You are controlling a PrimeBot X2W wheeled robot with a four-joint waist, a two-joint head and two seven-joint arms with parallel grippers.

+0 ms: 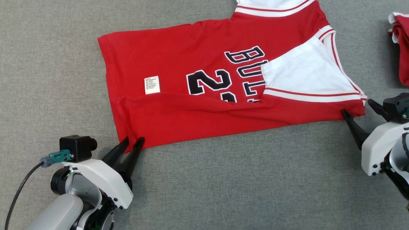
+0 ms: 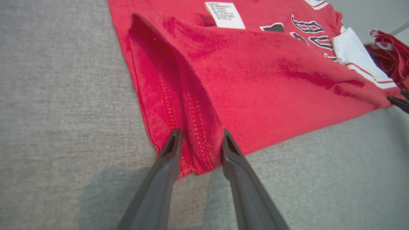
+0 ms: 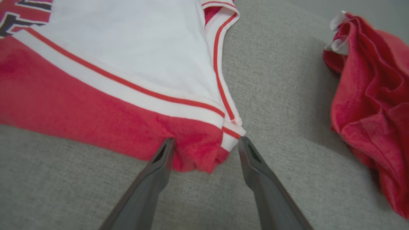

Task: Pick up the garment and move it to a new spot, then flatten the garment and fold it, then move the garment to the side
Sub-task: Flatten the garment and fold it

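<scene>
Left pincer (image 1: 133, 138), jaws apart, straddles the hem corner of the red jersey (image 1: 198, 57); right pincer (image 1: 356, 105), likewise apart, straddles its shoulder corner. The jersey lies partly folded on the grey worktop (image 1: 223, 179).

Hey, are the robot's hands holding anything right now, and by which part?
Right hand holds nothing: open, it straddles the jersey at a shoulder-end corner. Left hand straddles the hem corner; it does not grip yet.
</scene>
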